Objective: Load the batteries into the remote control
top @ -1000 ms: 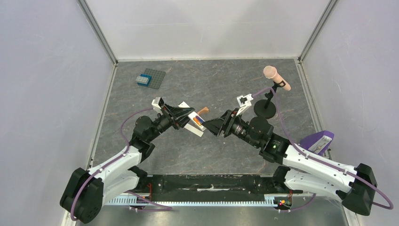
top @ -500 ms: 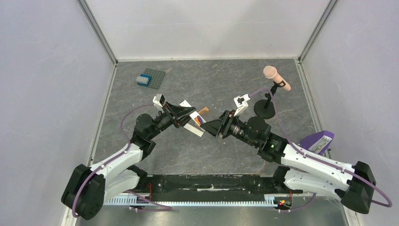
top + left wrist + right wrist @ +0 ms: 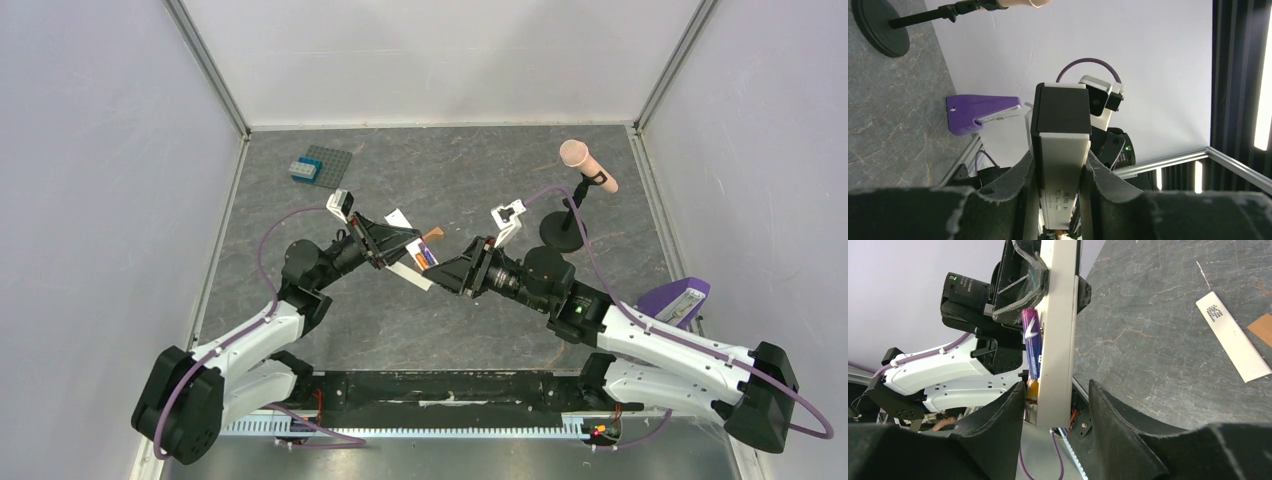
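My left gripper (image 3: 398, 246) is shut on the remote control (image 3: 414, 264), a cream-white bar held above the table; in the left wrist view the bar (image 3: 1062, 155) is clamped between both pads, its dark end pointing toward the camera. The batteries sit in the recess on one face of the bar: a blue-purple one (image 3: 1031, 345) and an orange one (image 3: 1033, 389) below it. My right gripper (image 3: 1058, 400) straddles the free end of the remote control (image 3: 1058, 330). Its left finger is close to the battery side, and a gap shows between the bar and its right finger.
A white strip (image 3: 1233, 342) and a brown block (image 3: 1261, 328) lie on the table beneath. A pink microphone (image 3: 588, 165) on a black stand is at the back right, a grey studded plate (image 3: 322, 166) at the back left, and a purple object (image 3: 675, 300) at the right edge.
My right gripper has moved left onto the remote's free end and its jaws have narrowed. The left arm has shifted slightly, still gripping the remote.
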Controlling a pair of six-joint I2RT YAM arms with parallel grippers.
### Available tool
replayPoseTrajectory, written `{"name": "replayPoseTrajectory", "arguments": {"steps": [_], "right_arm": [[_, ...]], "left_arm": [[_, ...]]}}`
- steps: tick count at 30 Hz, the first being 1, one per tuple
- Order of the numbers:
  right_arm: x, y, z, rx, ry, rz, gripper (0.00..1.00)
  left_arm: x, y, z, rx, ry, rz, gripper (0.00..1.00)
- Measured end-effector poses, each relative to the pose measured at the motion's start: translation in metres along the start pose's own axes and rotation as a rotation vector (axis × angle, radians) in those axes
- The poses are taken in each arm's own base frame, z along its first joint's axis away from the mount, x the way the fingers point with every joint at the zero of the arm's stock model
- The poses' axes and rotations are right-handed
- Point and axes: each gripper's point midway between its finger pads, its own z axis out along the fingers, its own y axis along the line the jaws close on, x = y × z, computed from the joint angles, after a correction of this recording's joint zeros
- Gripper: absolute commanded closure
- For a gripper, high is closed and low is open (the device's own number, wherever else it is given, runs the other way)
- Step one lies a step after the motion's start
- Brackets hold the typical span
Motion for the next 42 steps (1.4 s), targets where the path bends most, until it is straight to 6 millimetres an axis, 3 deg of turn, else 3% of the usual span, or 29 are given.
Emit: {"name": "replayPoseTrajectory", "arguments": {"steps": [14,18,22,26,35,42], "right_arm": [[-0.009,-0.010,0.001,0.073,-0.010,-0.051,0.31],[-0.010,-0.011,0.001,0.083,-0.007,-0.070,0.31],[-0.015,-0.012,0.004,0.105,0.000,-0.125,0.35],[-0.019,-0.012,0.016,0.137,0.035,-0.217,0.47],[0.008,-0.048,0.023,0.223,0.181,-0.342,0.57],[0.011,-0.071,0.024,0.298,0.192,-0.366,0.62]], "left_arm": [[0.010,0.013,-0.001,-0.078,0.058,0.087,0.98],[0.010,0.019,-0.001,-0.104,0.061,0.084,0.98],[0.010,0.029,-0.002,-0.152,0.066,0.075,0.98],[0.010,0.038,-0.002,-0.204,0.075,0.092,0.98],[0.008,0.065,-0.007,-0.335,0.092,0.136,0.98],[0.000,0.091,-0.005,-0.458,0.104,0.171,0.98]]}}
